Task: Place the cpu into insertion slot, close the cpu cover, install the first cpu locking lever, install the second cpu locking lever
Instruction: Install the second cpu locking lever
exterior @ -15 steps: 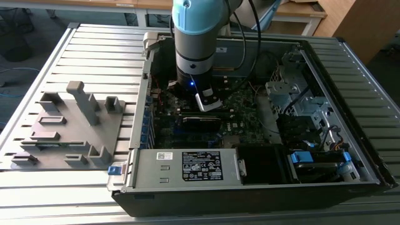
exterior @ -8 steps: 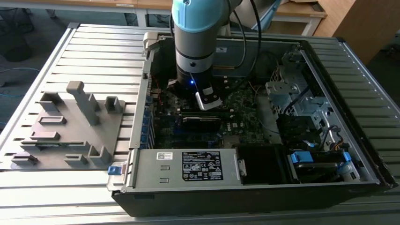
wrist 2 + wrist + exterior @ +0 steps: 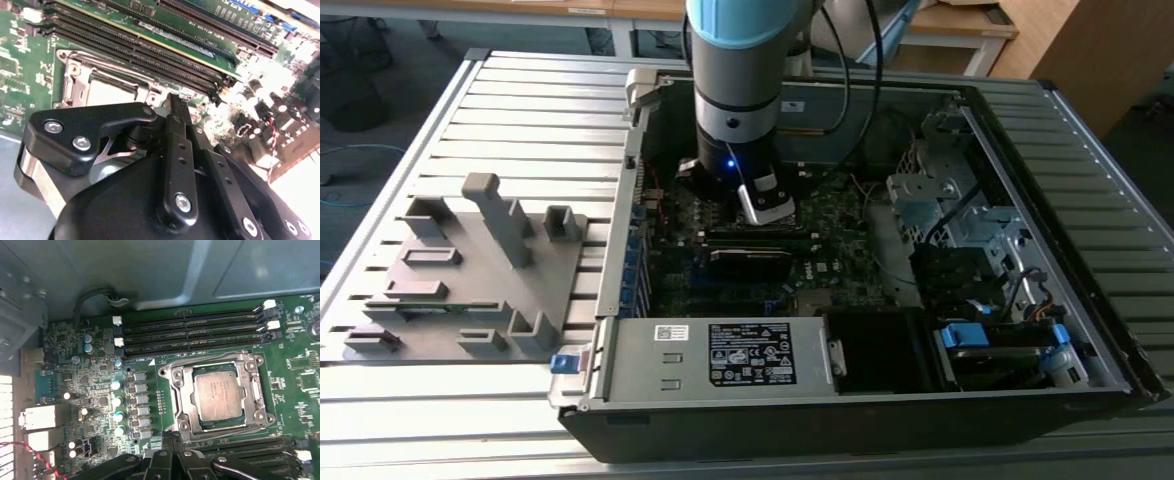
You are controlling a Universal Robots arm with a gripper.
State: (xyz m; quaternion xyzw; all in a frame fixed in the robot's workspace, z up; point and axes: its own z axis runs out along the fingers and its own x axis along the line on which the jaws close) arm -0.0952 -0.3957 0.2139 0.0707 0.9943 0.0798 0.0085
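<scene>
The cpu (image 3: 220, 396), a dull silver square, lies flat in its socket on the green motherboard (image 3: 90, 390). The cpu cover (image 3: 176, 390), a thin silver frame, lies down around the chip. The same cover (image 3: 75, 80) and the pale cpu (image 3: 107, 92) also show in the second wrist view, just beyond the gripper. My gripper (image 3: 167, 437) hovers at the socket's edge, beside the cover. Its black fingers (image 3: 175, 130) meet at the tip, and nothing is visible between them. In the exterior view the arm reaches down into the open case, with the gripper (image 3: 767, 205) over the board.
Black memory slots (image 3: 195, 332) run along both sides of the socket. The case walls (image 3: 627, 200) enclose the board. A power supply (image 3: 720, 355) sits at the front and a drive cage (image 3: 961, 220) at the exterior view's right. A grey fixture plate (image 3: 467, 270) lies outside the case.
</scene>
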